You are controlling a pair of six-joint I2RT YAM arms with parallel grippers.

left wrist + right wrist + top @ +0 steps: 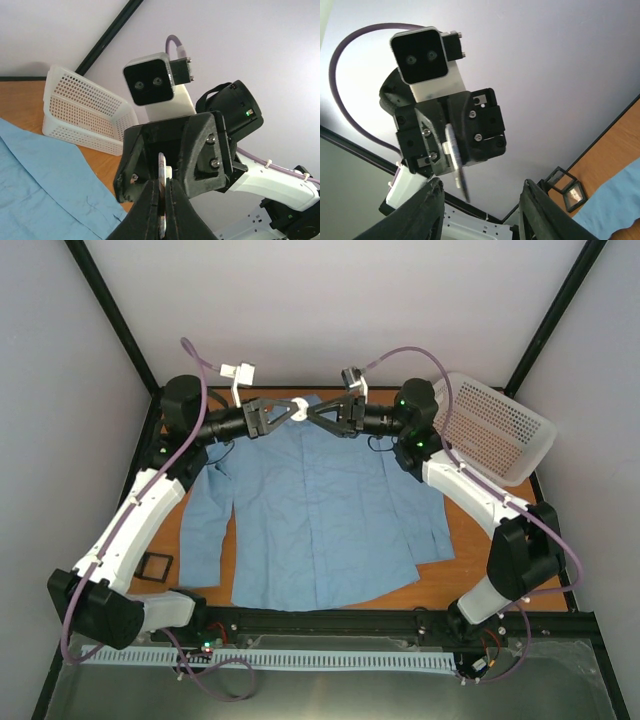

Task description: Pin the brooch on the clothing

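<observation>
While the left gripper (290, 411) pinches the small round whitish brooch (305, 408) between jaws pressed together on it, the right gripper (482, 184) faces it nose to nose with its jaws partly open. The disc hangs in the air above the collar of the light blue long-sleeved button-up shirt (320, 520), which lies flat and face-up on the orange-brown wooden desk (470, 560).

From the right wrist the brooch shows edge-on, with a thin dark sliver (463, 187) sticking down from it, probably the pin. That sliver reaches about level with the right fingertips (436, 186) and touches neither.

This looks like a mid-air regrasp or pin-opening step, with the task barely begun, since nothing is fixed to the cloth yet. To do it well:

- The right jaws should centre on the disc before closing, so both pads meet it together and do not twist it out of the left pinch.
- They should close on the flat faces or the rim, not on the sliver, which looks easy to bend.
- The left jaws should let go only once the right grip is firm, because a dropped disc could slide into the folds at the collar.
- The pair should come low over the fabric before any release.

The white perforated plastic basket (495, 425) and the small black square tray (155, 565) sit well apart from the work.
</observation>
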